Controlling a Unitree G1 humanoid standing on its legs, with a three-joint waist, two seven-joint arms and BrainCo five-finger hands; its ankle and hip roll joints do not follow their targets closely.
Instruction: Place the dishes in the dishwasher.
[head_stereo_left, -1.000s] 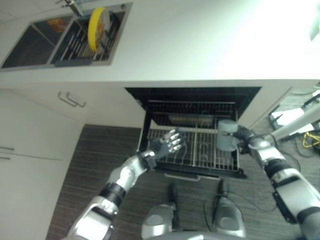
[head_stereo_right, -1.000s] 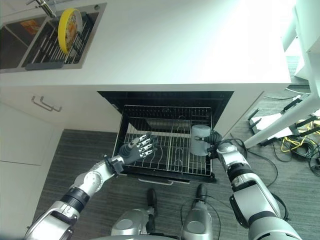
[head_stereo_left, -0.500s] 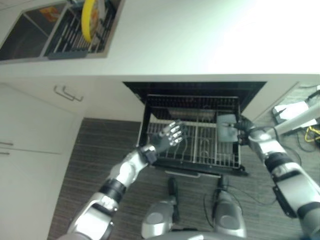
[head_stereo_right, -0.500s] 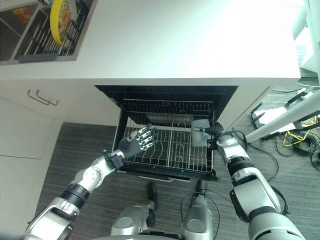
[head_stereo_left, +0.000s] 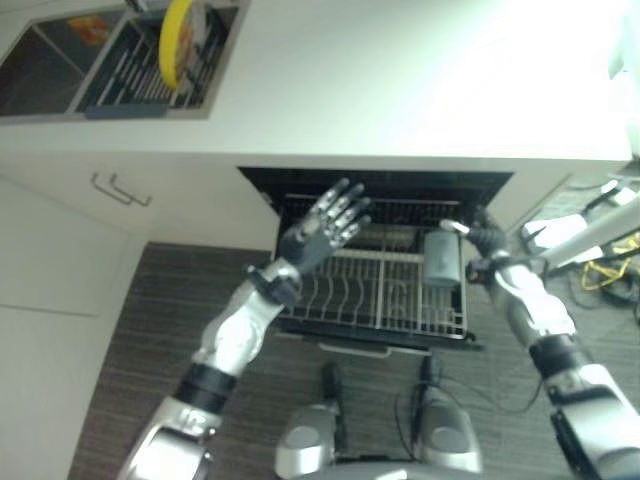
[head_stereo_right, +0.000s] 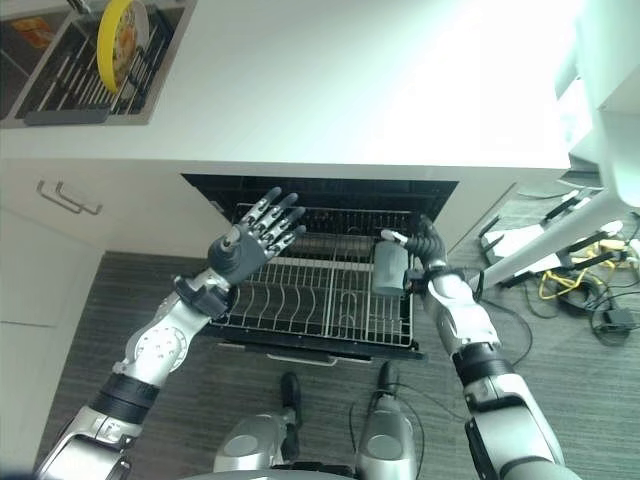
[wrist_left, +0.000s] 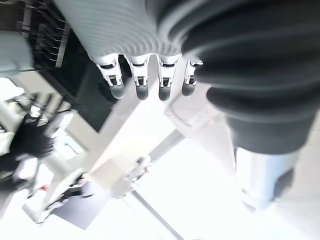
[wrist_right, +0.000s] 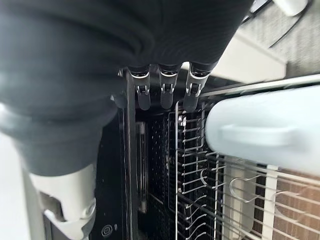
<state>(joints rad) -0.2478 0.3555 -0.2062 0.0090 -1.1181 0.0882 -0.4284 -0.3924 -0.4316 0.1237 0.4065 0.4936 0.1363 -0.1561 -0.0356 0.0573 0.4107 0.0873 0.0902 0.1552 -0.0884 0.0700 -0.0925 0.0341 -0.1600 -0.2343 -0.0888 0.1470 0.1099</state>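
Note:
A grey cup (head_stereo_right: 388, 270) rests at the right side of the pulled-out dishwasher rack (head_stereo_right: 300, 310). My right hand (head_stereo_right: 427, 246) is just right of the cup, its fingers (wrist_right: 162, 95) straight and off the cup (wrist_right: 265, 135), so it is open. My left hand (head_stereo_left: 325, 225) is raised over the rack's rear left corner, near the counter edge, with its fingers (wrist_left: 140, 82) spread, open and empty. A yellow plate (head_stereo_right: 115, 40) stands upright in the sink's drying rack (head_stereo_left: 140, 70) at the far left of the counter.
The white counter (head_stereo_left: 400, 80) overhangs the open dishwasher. White cabinet doors with a metal handle (head_stereo_right: 68, 197) are on the left. Cables (head_stereo_right: 570, 290) and a white stand leg (head_stereo_left: 580, 235) lie on the floor at the right.
My right hand has let go of the grey cup, which now sits in the rack. My left hand has risen from low over the rack toward the counter edge. The camera shifted slightly.

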